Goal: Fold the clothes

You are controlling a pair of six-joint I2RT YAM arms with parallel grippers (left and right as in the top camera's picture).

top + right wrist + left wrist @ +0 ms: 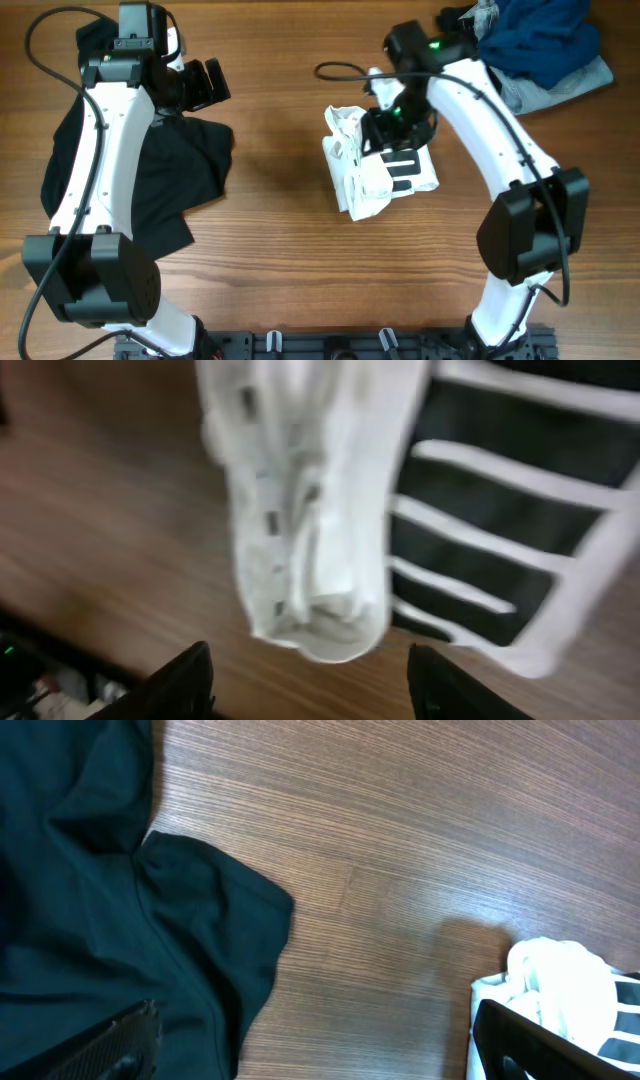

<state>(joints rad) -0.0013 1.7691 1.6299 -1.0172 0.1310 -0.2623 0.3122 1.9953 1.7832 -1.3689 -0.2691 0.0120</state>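
Note:
The white T-shirt (365,180) lies as a small crumpled, folded bundle on the wooden table, right of centre, with its black stripe print (405,165) facing up. My right gripper (385,125) hovers over the bundle's far edge. In the right wrist view its fingers (310,680) are open, with a rolled white fold (310,510) just ahead of them and not gripped. My left gripper (205,85) is open and empty at the far left. In the left wrist view its fingers (315,1050) span bare table, with the shirt (560,990) at the lower right.
A black garment (170,170) lies spread under and beside the left arm, and it also shows in the left wrist view (100,920). A pile of blue and grey clothes (545,45) sits at the back right corner. Bare wood lies between the black garment and the shirt.

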